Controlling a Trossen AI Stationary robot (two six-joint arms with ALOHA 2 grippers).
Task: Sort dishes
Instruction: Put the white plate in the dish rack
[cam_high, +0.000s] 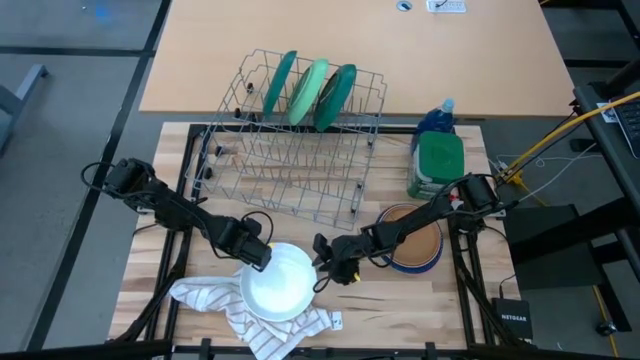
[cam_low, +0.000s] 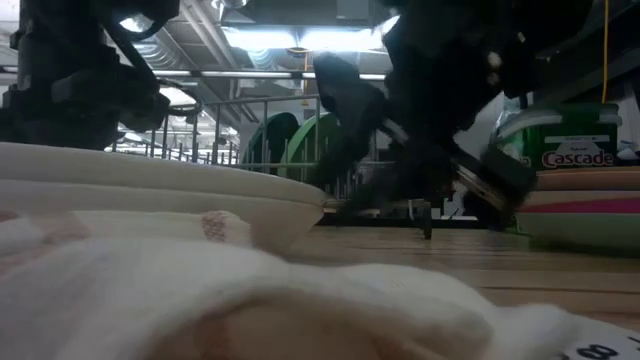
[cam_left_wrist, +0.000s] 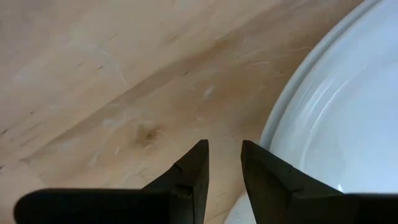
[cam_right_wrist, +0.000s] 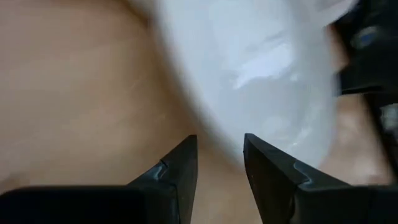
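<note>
A white plate (cam_high: 280, 285) rests on a white striped cloth (cam_high: 215, 300) near the table's front edge; it also shows in the low view (cam_low: 150, 185). My left gripper (cam_high: 262, 258) stands at the plate's far left rim (cam_left_wrist: 336, 112), its fingers a little apart over bare wood (cam_left_wrist: 224, 162). My right gripper (cam_high: 322, 272) stands at the plate's right rim (cam_right_wrist: 261, 68), fingers a little apart (cam_right_wrist: 219, 155) with the rim just ahead of the gap. Three green plates (cam_high: 310, 90) stand on edge in the wire rack (cam_high: 290, 160).
A stack of tan-brown, pink and blue dishes (cam_high: 420, 245) sits at the right under my right arm. A green-lidded container (cam_high: 438, 165) and a blue soap bottle (cam_high: 437, 118) stand behind it. The rack fills the table's far middle.
</note>
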